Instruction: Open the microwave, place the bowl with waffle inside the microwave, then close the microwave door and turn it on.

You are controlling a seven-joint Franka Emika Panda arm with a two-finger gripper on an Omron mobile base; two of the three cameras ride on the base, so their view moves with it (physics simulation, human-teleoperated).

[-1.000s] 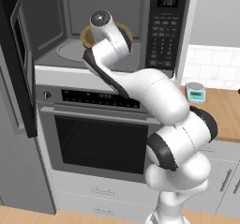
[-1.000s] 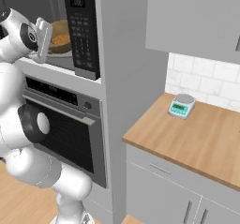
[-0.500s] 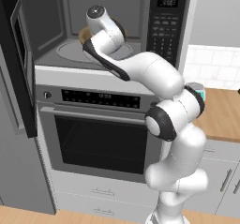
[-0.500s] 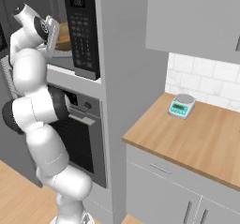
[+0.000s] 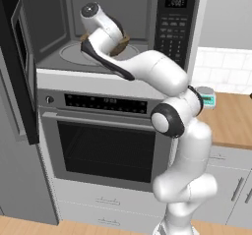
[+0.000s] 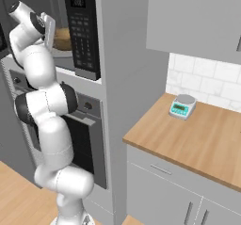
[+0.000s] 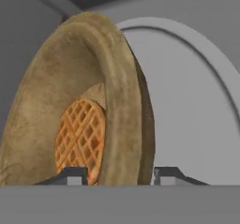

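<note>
Brown wooden bowl with golden waffle (image 7: pixel 84 120) sits at upper left of frame on the grey microwave's round turntable (image 7: pixel 197 106) | gripper (image 7: pixel 119 174) fingertips straddle its rim, apparently parted | black door (image 5: pixel 19 76) swung left for access.

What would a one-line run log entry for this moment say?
microwave door: open | bowl with waffle: inside microwave, over turntable | claw: fingertips either side of bowl rim | stage: placing
</note>
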